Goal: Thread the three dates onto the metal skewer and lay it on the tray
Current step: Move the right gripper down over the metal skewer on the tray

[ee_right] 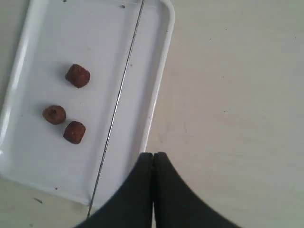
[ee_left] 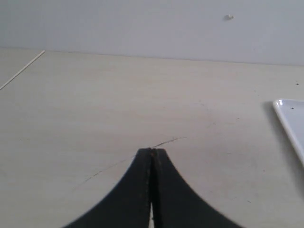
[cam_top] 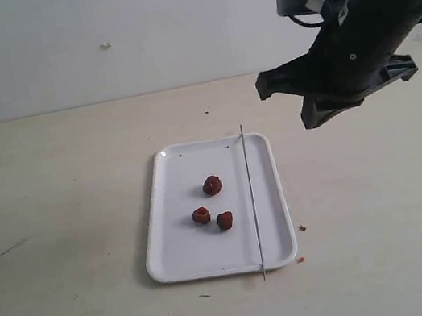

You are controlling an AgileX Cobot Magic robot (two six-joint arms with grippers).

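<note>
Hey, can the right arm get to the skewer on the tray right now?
Probably yes. The right tool hangs above the table beside the tray, nothing lies between it and the skewer, though its jaws are shut.

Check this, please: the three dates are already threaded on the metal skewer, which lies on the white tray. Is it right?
No. The three dates are not threaded; they lie loose on the tray, apart from the metal skewer. The exterior view shows this.
</note>
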